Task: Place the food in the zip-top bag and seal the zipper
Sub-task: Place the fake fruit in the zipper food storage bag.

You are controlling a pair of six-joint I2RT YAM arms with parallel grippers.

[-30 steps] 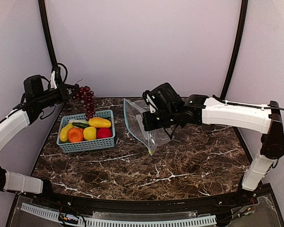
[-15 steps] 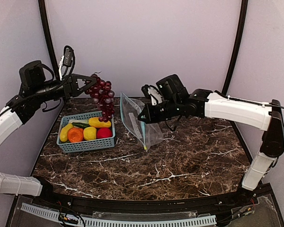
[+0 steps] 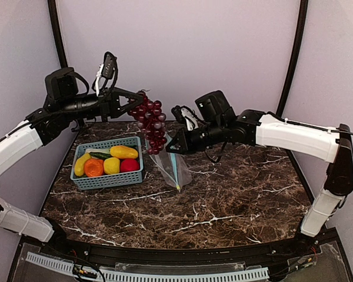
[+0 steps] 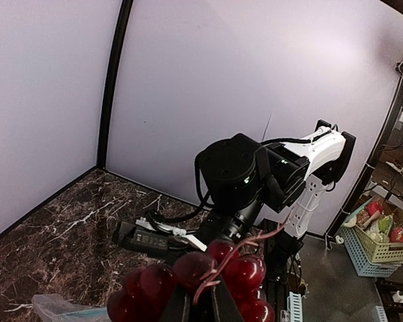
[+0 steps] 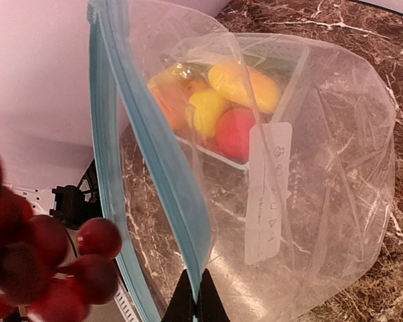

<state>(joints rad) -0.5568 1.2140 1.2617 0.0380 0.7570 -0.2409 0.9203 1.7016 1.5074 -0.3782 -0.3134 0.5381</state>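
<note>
— What stands around, and what is in your way?

— On the left of the table (image 3: 241, 202) is the teal basket (image 3: 82, 180). It holds the other food (image 3: 113, 161): yellow, orange and red pieces and a cucumber. To its right hangs the bag (image 3: 174, 168), and its lower corner reaches down to the marble. Your right gripper (image 3: 169, 148) is clenched on the zipper (image 5: 154, 161) and holds the mouth up. Your left gripper (image 3: 129, 101) is pinched on the stem of the grapes (image 3: 151, 126). They hang high, just left of the bag's mouth. In the right wrist view they are still outside the zipper strip, which stands between them and the inside of the bag.

— And what differs from half a second ago?

— Your left arm has carried the grapes to the right, from over the basket's right edge to just beside the bag. The bag has turned more edge-on and looks narrower.
</note>
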